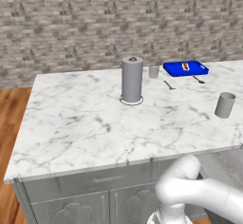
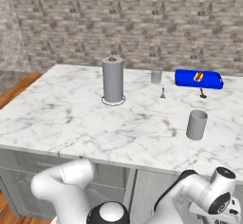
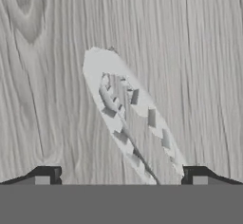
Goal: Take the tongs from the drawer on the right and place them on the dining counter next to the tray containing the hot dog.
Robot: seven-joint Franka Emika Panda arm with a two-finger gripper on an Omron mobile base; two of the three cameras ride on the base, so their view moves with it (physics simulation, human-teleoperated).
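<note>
1. Hand view: the gripper has its two tips wide apart over the tongs, which lie on the grey wood floor of the drawer.
2. The blue tray with the hot dog sits far back on the bench.

The pictures were bright and evenly lit, with no glare and no dark corners. The dining counter in the middle of the left base view looked clean and sharp, and the tall grey cylinder near the top middle had a thin dark wire ring at its foot. The hand view was softer and a bit blurry, and the pale shape in its middle looked blocky.
</note>
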